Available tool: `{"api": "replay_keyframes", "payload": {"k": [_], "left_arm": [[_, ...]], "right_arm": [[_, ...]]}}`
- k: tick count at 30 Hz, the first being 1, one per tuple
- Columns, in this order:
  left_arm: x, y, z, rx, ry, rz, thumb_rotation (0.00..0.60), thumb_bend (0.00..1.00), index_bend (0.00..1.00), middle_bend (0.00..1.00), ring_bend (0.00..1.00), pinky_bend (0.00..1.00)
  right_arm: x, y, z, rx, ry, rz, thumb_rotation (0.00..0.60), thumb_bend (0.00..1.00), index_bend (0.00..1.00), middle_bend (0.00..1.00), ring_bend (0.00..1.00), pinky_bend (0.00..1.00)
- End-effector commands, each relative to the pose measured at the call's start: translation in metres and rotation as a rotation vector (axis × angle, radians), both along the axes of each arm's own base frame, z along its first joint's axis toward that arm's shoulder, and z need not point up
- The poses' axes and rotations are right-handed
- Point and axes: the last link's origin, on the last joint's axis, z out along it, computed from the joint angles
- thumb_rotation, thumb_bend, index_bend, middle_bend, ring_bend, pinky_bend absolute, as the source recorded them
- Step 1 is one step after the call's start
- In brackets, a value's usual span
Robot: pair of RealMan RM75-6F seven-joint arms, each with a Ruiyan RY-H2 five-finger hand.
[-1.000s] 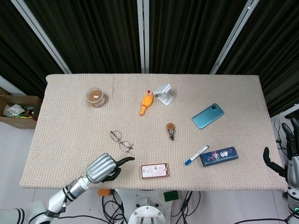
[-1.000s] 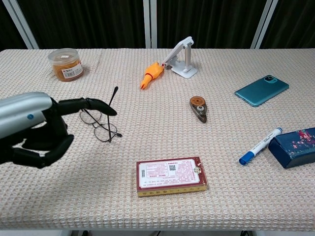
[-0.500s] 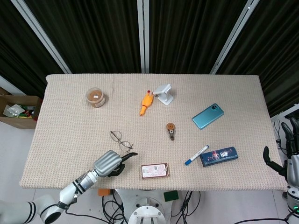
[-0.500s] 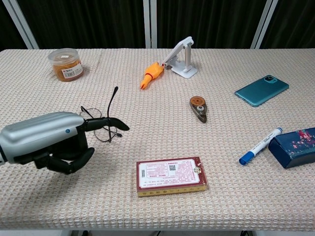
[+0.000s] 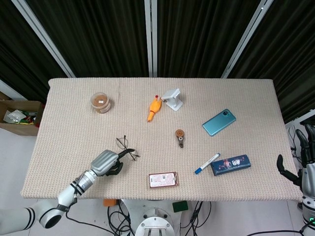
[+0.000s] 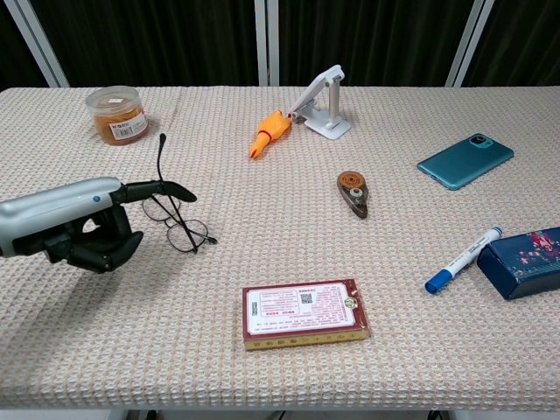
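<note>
Left hand (image 6: 83, 229) at glasses (image 6: 179, 229) — one finger out, rest curled, holding nothing; one temple arm raised. Pinch frame, not lens — lift slow.

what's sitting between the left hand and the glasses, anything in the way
Nothing visible. The left hand is right beside the glasses, one finger stretched over the frame. Whether it touches them is unclear. The red box lies off to the side.

A correction tape dispenser (image 6: 353, 192) is seen mid-table. Behind it lie an orange rubber chicken (image 6: 269, 133) and a white phone stand (image 6: 323, 106); far to its left, a jar (image 6: 116, 114); to its right, a teal phone (image 6: 465, 161), a marker (image 6: 463, 260) and a blue box (image 6: 525, 262); in front, a red card box (image 6: 304, 312).
</note>
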Motion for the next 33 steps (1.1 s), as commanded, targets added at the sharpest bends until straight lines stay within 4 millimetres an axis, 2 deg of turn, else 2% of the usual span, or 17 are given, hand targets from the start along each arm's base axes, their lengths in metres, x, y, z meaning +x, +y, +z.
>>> {"api": "replay_keyframes", "payload": {"k": [1,15,20,23,26,27,29,30,31,33], "left_arm": [[-0.012,0.004,-0.003,-0.014,0.091,0.023,0.6,0.64,0.12,1.0,0.91,0.94],[-0.014,0.011,-0.002,-0.007,0.131,0.066,0.6,0.64,0.12,1.0,0.91,0.95],[-0.009,0.01,0.003,0.005,0.098,0.053,0.6,0.64,0.12,1.0,0.91,0.95],[0.002,0.008,0.018,0.05,0.019,0.041,0.6,0.64,0.12,1.0,0.9,0.95],[0.009,0.008,0.051,0.192,-0.075,0.016,0.6,0.62,0.12,0.97,0.88,0.93],[0.008,0.006,0.063,0.253,-0.1,0.012,0.6,0.59,0.12,0.95,0.86,0.92],[-0.003,-0.004,0.093,0.416,-0.117,0.015,0.595,0.37,0.13,0.86,0.78,0.85],[-0.009,-0.011,0.102,0.447,-0.108,0.032,0.554,0.27,0.13,0.8,0.73,0.81],[-0.017,-0.018,0.11,0.46,-0.087,0.061,0.438,0.15,0.13,0.68,0.62,0.73],[-0.035,-0.032,0.126,0.489,0.01,0.114,0.112,0.03,0.13,0.34,0.29,0.51]], "right_arm": [[0.003,0.002,0.001,-0.008,0.006,0.014,0.459,0.5,0.0,0.0,0.0,0.0],[0.007,0.002,0.0,0.005,0.009,0.018,0.462,0.5,0.0,0.0,0.0,0.0],[0.007,0.002,0.001,0.003,0.009,0.018,0.46,0.5,0.0,0.0,0.0,0.0],[0.006,0.003,0.001,-0.001,0.009,0.015,0.461,0.5,0.0,0.0,0.0,0.0],[0.002,0.005,0.001,0.004,0.016,0.002,0.461,0.5,0.0,0.0,0.0,0.0],[0.0,0.006,0.0,0.009,0.022,-0.005,0.461,0.5,0.0,0.0,0.0,0.0],[-0.01,0.011,-0.003,0.039,0.033,-0.05,0.46,0.48,0.0,0.0,0.0,0.0],[-0.015,0.013,-0.006,0.056,0.035,-0.082,0.461,0.48,0.0,0.0,0.0,0.0],[-0.021,0.015,-0.008,0.072,0.037,-0.118,0.46,0.48,0.0,0.0,0.0,0.0],[-0.034,0.021,-0.012,0.101,0.053,-0.197,0.461,0.47,0.0,0.0,0.0,0.0]]}}
